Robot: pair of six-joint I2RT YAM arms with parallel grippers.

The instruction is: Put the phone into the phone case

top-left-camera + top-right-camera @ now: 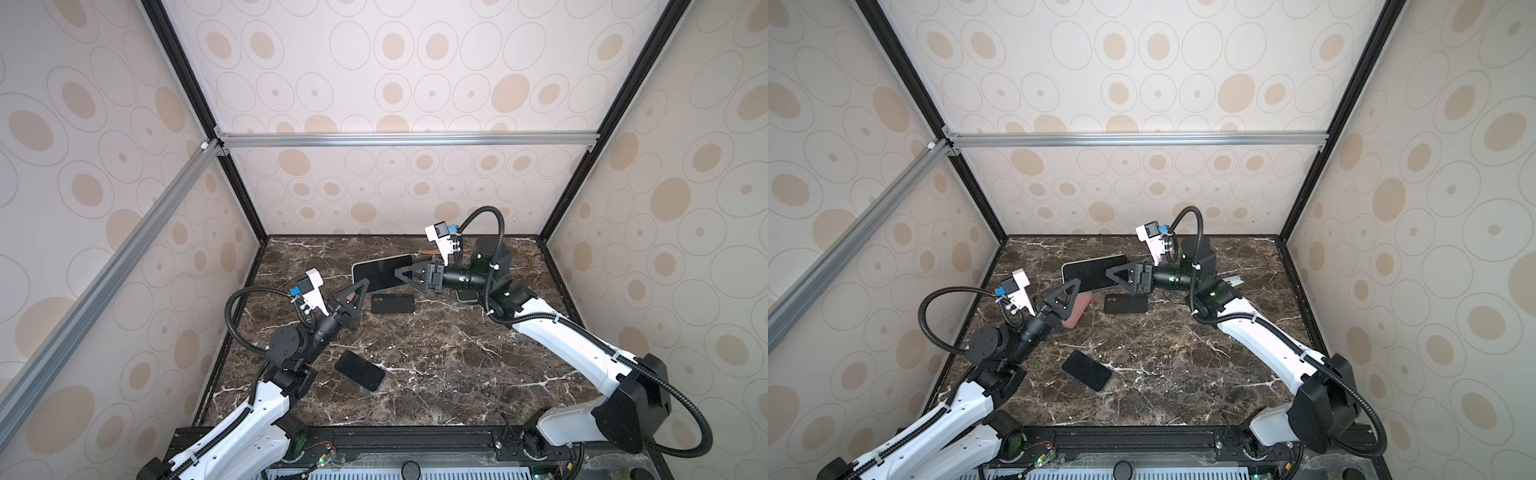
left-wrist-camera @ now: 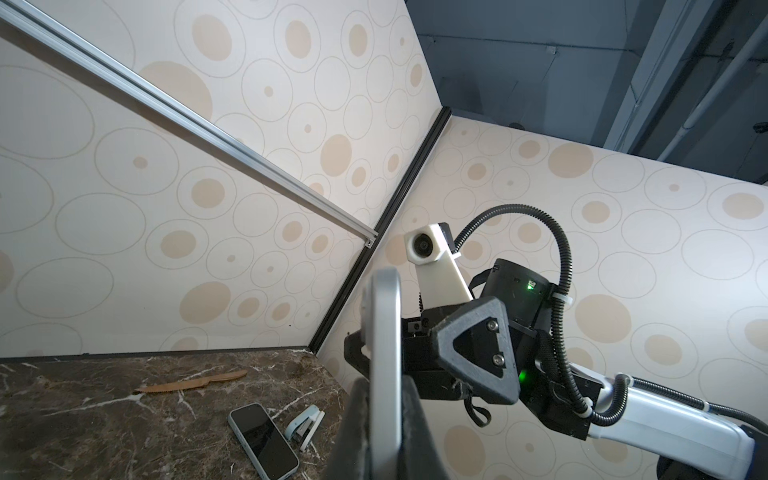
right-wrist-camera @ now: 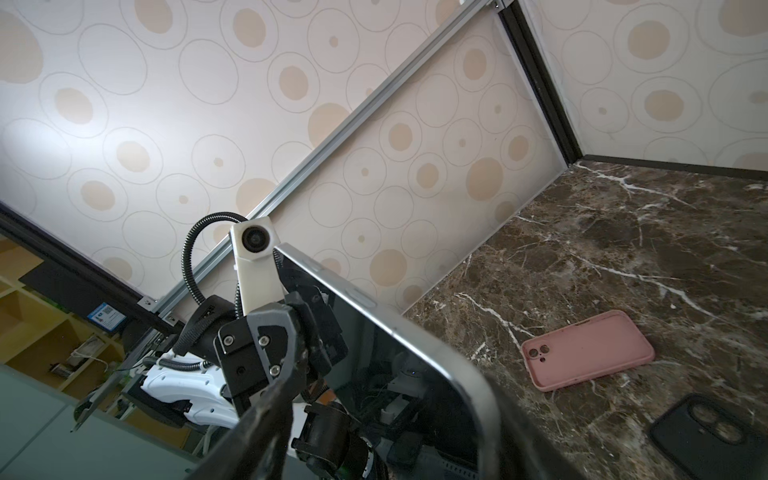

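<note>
A phone with a dark screen and silver edge hangs above the marble table, upright on its long edge, screen to the front. My left gripper is shut on its lower left corner; the left wrist view shows the silver edge pinched between the jaws. My right gripper straddles the phone's right end, open, one finger clear of the screen in the right wrist view. A pink phone case lies under the left gripper. A black phone case lies beside it. I cannot tell which case is meant.
A second black phone lies on the near left of the table. Under the right arm lie a light-blue-edged phone and a pale blue stapler. A wooden knife rests near the back wall.
</note>
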